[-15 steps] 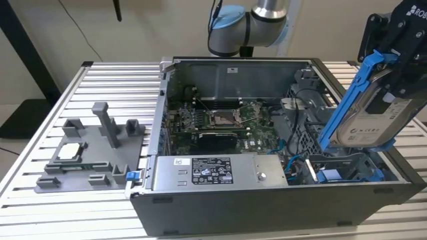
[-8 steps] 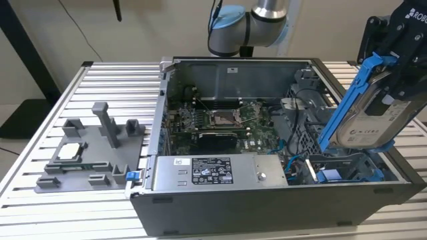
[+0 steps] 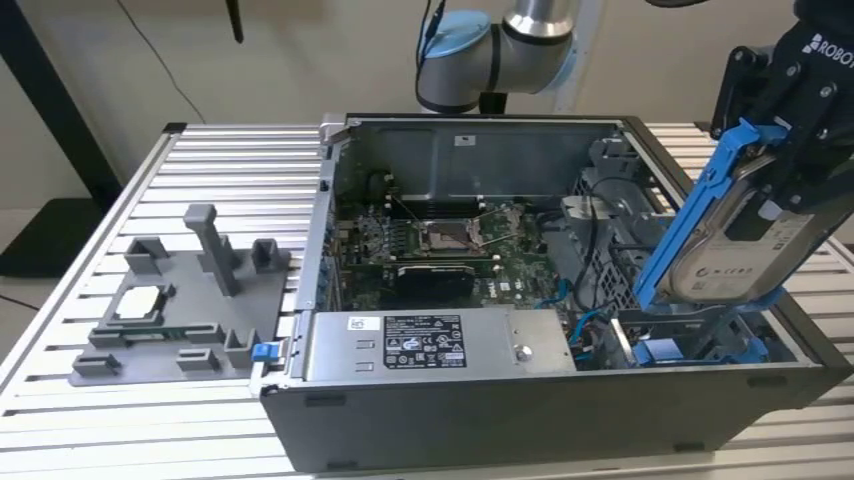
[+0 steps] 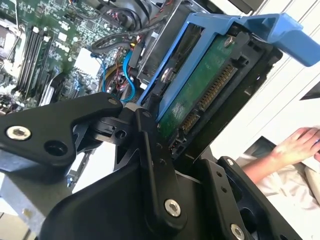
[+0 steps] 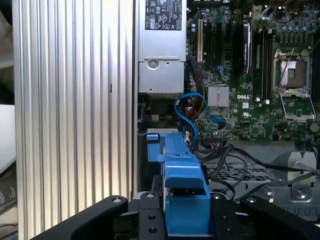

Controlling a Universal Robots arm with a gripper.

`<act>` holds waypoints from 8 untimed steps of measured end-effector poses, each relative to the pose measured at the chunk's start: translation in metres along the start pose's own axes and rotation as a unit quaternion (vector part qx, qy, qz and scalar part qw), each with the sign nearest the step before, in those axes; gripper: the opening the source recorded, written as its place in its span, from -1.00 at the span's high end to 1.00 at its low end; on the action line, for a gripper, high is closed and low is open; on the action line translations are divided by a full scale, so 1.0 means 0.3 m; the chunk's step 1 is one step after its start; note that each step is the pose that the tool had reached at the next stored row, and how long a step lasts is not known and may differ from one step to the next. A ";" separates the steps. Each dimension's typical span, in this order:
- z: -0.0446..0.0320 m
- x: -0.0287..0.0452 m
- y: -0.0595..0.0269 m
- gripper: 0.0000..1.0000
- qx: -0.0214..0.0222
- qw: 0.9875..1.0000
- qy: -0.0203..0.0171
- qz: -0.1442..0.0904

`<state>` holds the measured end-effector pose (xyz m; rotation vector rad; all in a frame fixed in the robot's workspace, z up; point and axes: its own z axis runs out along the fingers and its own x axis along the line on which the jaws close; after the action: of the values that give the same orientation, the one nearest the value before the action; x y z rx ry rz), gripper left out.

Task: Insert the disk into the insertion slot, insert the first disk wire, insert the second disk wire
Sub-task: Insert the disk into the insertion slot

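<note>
Silver disk in blue plastic carrier (image 3: 738, 250), clamped tight in closed black pincer (image 5: 187, 220), tilted over open dark grey computer case (image 3: 534, 430) on ribbed aluminium bench (image 3: 214, 160); lower end near narrow grey insertion slot with blue fittings (image 3: 687, 348), exterior view's right.

Count from my side: one pincer (image 3: 790, 165), mine, gripping one disk (image 3: 741, 240) in one blue carrier (image 3: 677, 235) above one computer case (image 3: 534, 420). Inside case: one insertion slot (image 3: 667, 350), one power supply (image 3: 441, 343), one processor socket (image 3: 450, 236). Beside case on tabletop (image 3: 240, 170): one grey fixture (image 3: 174, 320). Outside case: one person's hand (image 4: 300, 145).
</note>
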<state>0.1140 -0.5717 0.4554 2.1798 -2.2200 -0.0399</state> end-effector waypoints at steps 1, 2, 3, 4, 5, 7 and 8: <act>0.003 0.000 0.000 1.00 0.000 1.000 0.000 0.000; 0.006 0.000 -0.001 1.00 0.000 1.000 0.000 0.000; 0.009 0.000 -0.001 1.00 0.000 1.000 0.000 0.000; 0.012 0.000 -0.002 1.00 0.000 1.000 0.000 0.000; 0.015 0.000 -0.002 1.00 0.000 1.000 0.000 0.000; 0.021 0.000 -0.003 1.00 0.000 1.000 0.000 0.000; 0.024 0.000 -0.004 1.00 0.000 1.000 0.000 0.000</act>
<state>0.1147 -0.5717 0.4483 2.1799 -2.2200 -0.0400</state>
